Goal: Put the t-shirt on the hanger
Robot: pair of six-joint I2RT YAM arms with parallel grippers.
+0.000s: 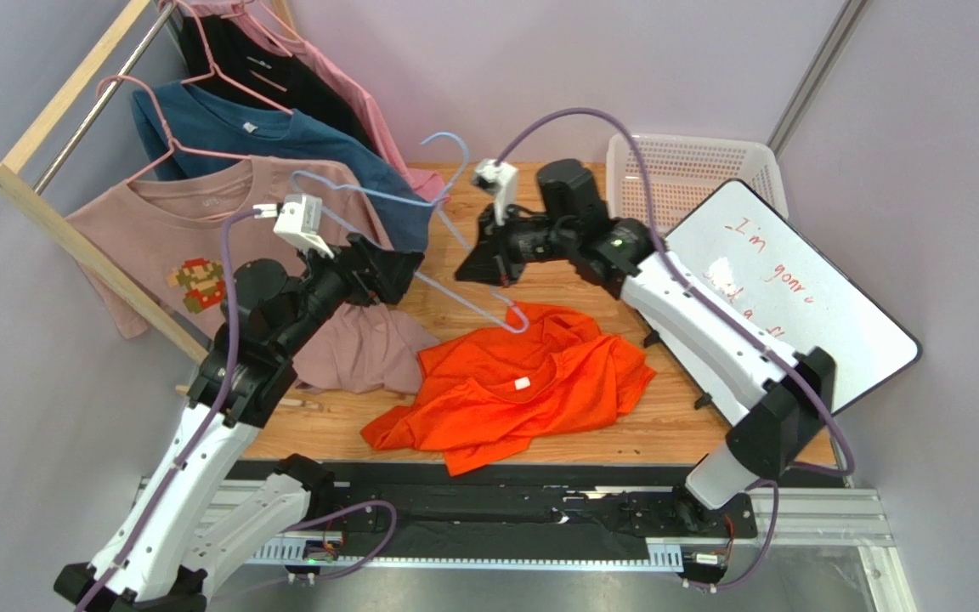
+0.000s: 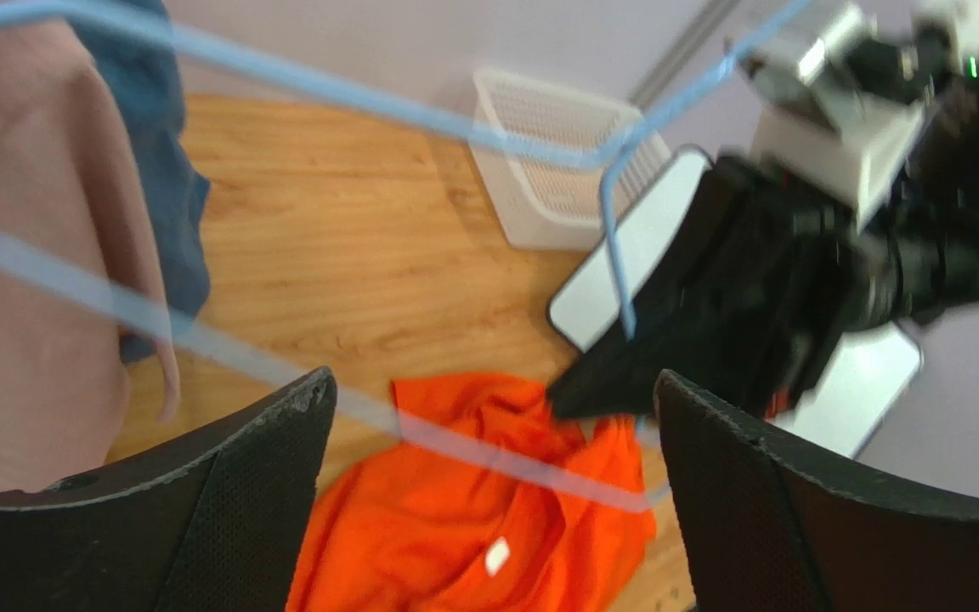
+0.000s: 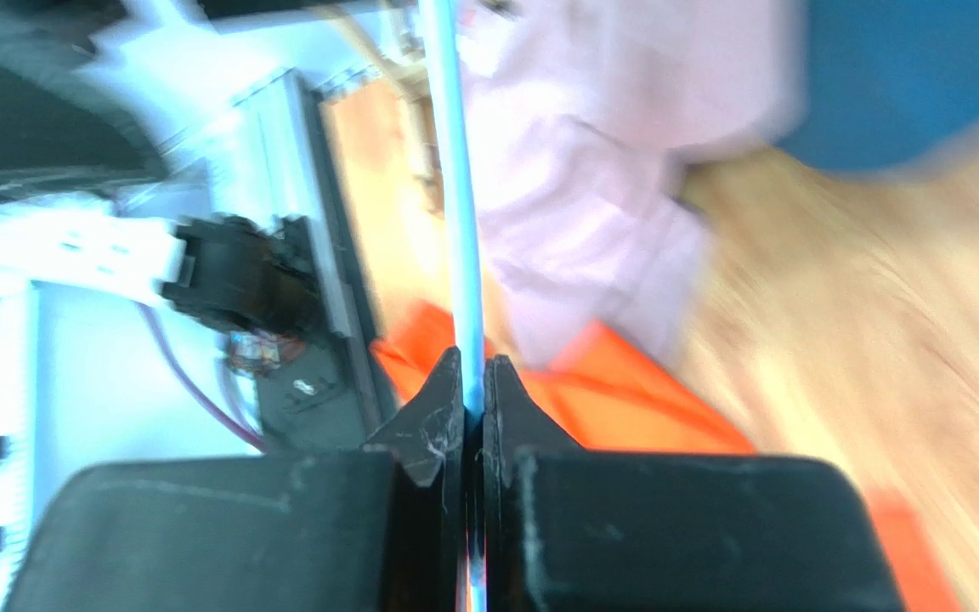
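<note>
The orange t-shirt (image 1: 508, 383) lies crumpled on the wooden table, white neck label up; it also shows in the left wrist view (image 2: 456, 536) and in the right wrist view (image 3: 610, 383). The light-blue wire hanger (image 1: 508, 321) is held tilted in the air above the shirt's far edge. My right gripper (image 1: 465, 270) is shut on one of its wires (image 3: 454, 191), which runs between the closed fingers (image 3: 476, 383). My left gripper (image 1: 416, 273) is open beside the hanger. In the left wrist view a hanger wire (image 2: 456, 446) crosses the gap of that gripper (image 2: 495, 402), with no finger touching it.
A wooden rack (image 1: 67, 96) at the back left carries a dusty-pink printed shirt (image 1: 176, 236), a teal shirt (image 1: 265, 140) and pink hangers. A pink cloth (image 1: 354, 351) lies left of the orange shirt. A white basket (image 1: 699, 166) and a whiteboard (image 1: 788, 293) stand at the right.
</note>
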